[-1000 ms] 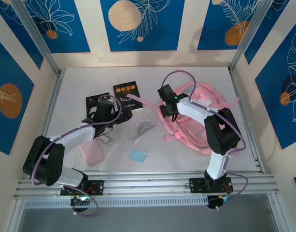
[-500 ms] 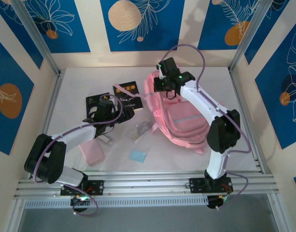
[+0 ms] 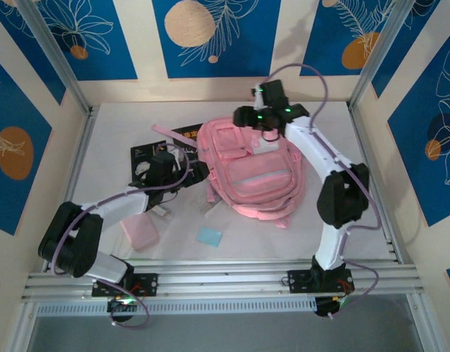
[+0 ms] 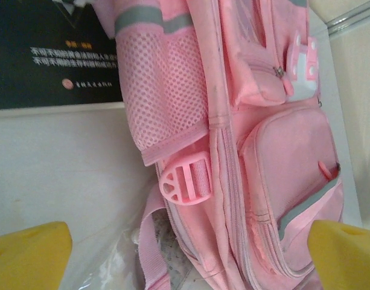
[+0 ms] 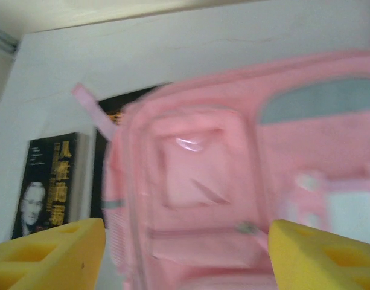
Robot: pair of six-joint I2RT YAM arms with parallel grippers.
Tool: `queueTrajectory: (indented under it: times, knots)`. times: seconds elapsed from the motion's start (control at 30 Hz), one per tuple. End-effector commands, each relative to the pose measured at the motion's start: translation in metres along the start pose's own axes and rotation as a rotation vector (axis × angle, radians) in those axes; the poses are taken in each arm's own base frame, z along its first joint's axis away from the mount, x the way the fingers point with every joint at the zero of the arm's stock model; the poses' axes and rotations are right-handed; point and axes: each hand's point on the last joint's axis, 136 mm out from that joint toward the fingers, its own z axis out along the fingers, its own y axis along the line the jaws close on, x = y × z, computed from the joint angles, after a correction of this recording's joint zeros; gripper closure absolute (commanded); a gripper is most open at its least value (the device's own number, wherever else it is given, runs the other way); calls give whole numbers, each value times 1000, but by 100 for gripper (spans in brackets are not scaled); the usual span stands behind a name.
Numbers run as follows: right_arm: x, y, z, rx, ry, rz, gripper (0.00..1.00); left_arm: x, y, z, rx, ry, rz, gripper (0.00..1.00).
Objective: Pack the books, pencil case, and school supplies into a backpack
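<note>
Both pairs of fingers: spread apart, neither clamped on a thing.
Left fingers point(image 4: 28, 254): yellow pads wide at the lower corners of the left wrist view, hanging low beside the backpack point(image 4: 275, 139) at its mesh side pocket point(image 4: 166, 90) and pink buckle point(image 4: 185, 181).
Right fingers point(image 5: 52, 254): wide apart, hanging above the backpack's top end near the far side of the desk point(image 3: 114, 139).
Left wrist view: sharp. It showed closed zips on the front pockets, a black book point(image 4: 52, 54) touching the mesh pocket, and the clear plastic bag point(image 4: 106, 266) partly under the backpack's side and a strap.
Right wrist view: the backpack was blurred. Both books showed to its left, one point(image 5: 49, 181) lying clear and the other point(image 5: 115, 106) partly under the pink fabric.
Top view: the pencil case point(image 3: 139, 233) and the light-blue pad point(image 3: 208, 236) lay on the near desk, apart from each other and outside the backpack.
Backpack: it lay front up at mid-desk. I could not tell what was inside.
</note>
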Motion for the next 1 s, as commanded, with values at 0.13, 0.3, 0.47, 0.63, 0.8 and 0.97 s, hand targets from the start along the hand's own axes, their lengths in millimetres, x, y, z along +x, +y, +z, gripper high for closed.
queueTrajectory:
  times: [0.13,0.3,0.47,0.63,0.8,0.97]
  knots:
    - [43,-119,-39,97,40,169,23,19,-18,37,60,55,-19,0]
    - [95,-161,-43,44,90,355,20,20,-20,58,39,50,3,0]
    - [146,-168,-29,-17,149,448,13,23,-20,76,52,45,3,1]
    - [175,-155,-17,-118,219,523,19,21,-19,94,56,45,64,12]
    - [182,-126,-29,-210,225,542,50,4,-50,108,151,36,88,35]
    - [177,-88,-45,-309,219,534,55,-34,-108,107,279,-7,137,31]
